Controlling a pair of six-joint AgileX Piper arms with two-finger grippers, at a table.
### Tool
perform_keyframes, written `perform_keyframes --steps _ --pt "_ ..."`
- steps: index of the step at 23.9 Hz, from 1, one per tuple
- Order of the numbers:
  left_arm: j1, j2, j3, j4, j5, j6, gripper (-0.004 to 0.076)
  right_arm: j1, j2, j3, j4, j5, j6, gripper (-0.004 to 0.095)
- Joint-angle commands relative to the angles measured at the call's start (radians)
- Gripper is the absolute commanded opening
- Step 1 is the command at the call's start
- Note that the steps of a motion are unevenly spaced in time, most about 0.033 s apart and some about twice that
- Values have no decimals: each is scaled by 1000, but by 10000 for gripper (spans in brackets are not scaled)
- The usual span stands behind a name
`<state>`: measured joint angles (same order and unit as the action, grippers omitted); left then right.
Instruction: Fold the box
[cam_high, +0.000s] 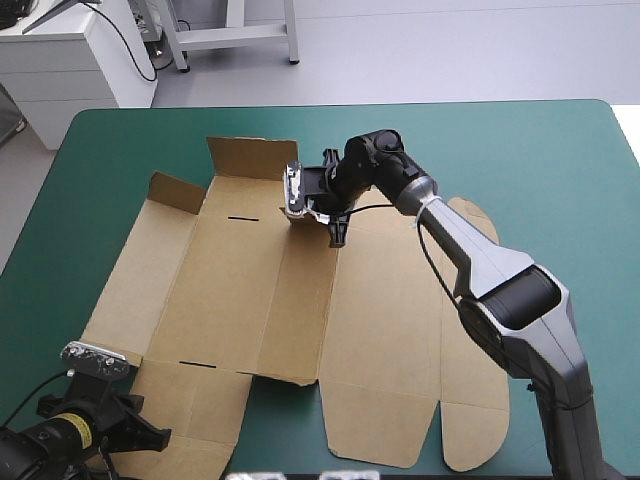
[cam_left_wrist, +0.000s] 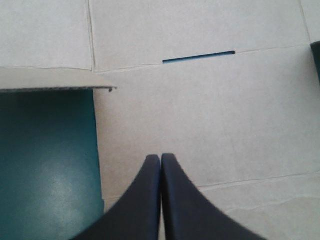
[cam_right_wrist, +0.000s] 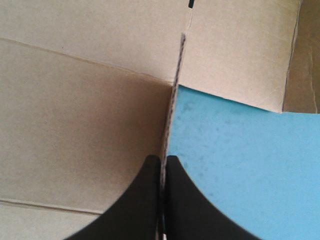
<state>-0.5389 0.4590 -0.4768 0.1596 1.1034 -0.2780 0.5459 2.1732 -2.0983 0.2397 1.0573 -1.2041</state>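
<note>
High view: one box (cam_high: 300, 300), left gripper (cam_left_wrist: 160, 158), right gripper (cam_high: 338, 236).

Right arm (cam_high: 500, 290): silver-grey tapered links, black rounded joints. Left arm (cam_high: 60, 440): black wrist, perhaps yellow label. Fingers (cam_left_wrist: 142, 205) black, fin-curved.

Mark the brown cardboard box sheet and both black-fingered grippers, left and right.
Box (cam_high: 230, 290): high view, flat middle panel.
Right gripper (cam_right_wrist: 163, 161): right wrist view, fingertips pinching board edge.
Left gripper (cam_left_wrist: 161, 158): left wrist view, shut fingertips.

brown box (cam_high: 250, 290), apparently unprinted; teal-green cover (cam_high: 520, 160)
</note>
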Motion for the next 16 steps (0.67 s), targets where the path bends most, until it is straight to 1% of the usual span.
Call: perform_keyframes --steps 1,3,9,12,14,15,16 --pt "3 5 -24 7 -37 -5 -8 -40 -63 -33 66 -2 -45 -21" --pt "3 5 -24 7 -37 -5 -8 -53 -63 -33 107 18 -54 -21" --pt "3 5 -24 7 -37 -5 -8 -58 -63 -33 128 76 -86 -21" --pt "3 5 -24 7 -37 -10 -8 -58 -63 -33 165 68 -86 -21" --pt "3 5 -24 7 -37 -10 -8 -58 -63 -33 166 68 -84 -21" --pt "3 5 -24 7 -37 -10 -8 -58 -63 -33 166 68 -84 -16" --pt "3 5 -24 7 -37 -10 -8 -58 -63 -33 166 68 -79 10"
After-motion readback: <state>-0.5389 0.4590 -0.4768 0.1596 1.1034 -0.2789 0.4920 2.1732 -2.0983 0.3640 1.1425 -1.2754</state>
